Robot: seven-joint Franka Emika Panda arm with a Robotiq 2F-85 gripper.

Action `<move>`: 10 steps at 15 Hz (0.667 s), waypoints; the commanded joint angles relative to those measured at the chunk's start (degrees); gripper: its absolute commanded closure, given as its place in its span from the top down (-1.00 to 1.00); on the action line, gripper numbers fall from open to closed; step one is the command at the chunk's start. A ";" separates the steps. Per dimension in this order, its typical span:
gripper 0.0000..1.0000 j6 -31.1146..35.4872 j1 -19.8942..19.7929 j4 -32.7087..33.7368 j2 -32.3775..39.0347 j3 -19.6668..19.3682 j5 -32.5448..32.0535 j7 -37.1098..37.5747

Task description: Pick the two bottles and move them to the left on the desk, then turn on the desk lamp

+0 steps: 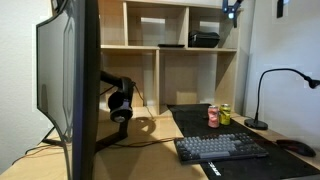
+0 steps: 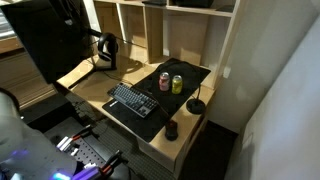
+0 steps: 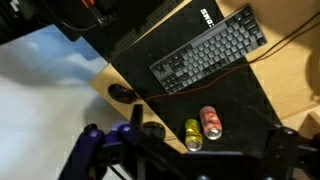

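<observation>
Two bottles stand side by side on the black mat [image 1: 190, 122] of the desk [image 1: 150, 150]. One is pinkish-red [image 1: 213, 116] [image 2: 164, 82] [image 3: 210, 122], the other yellow-green [image 1: 225, 115] [image 2: 177, 84] [image 3: 192, 134]. The desk lamp has its round base [image 1: 256, 124] [image 2: 196, 104] [image 3: 152, 130] just beside them, and its head [image 1: 305, 79] hangs over the desk's end. My gripper [image 1: 232, 9] [image 3: 190, 162] hovers high above the bottles, open and empty. Its dark fingers [image 3: 93, 148] frame the bottom of the wrist view.
A keyboard [image 1: 220, 148] [image 2: 132, 101] [image 3: 210, 50] lies on the mat, with a mouse [image 1: 297, 147] [image 3: 122, 94] near the lamp. A large monitor [image 1: 75, 80] and black headphones [image 1: 120, 100] fill the other end. A wooden shelf unit [image 1: 170, 50] stands behind.
</observation>
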 commanded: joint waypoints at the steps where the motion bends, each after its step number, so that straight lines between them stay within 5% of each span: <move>1: 1.00 4.66 -1.54 -5.71 7.75 1.40 -2.28 9.90; 5: 1.00 5.80 -2.16 -3.16 17.80 -2.02 -5.33 22.43; 6: 1.00 7.22 1.23 -6.85 14.06 -2.96 -5.80 20.05; 10: 1.00 6.56 1.51 -4.72 18.96 -4.53 -6.00 23.22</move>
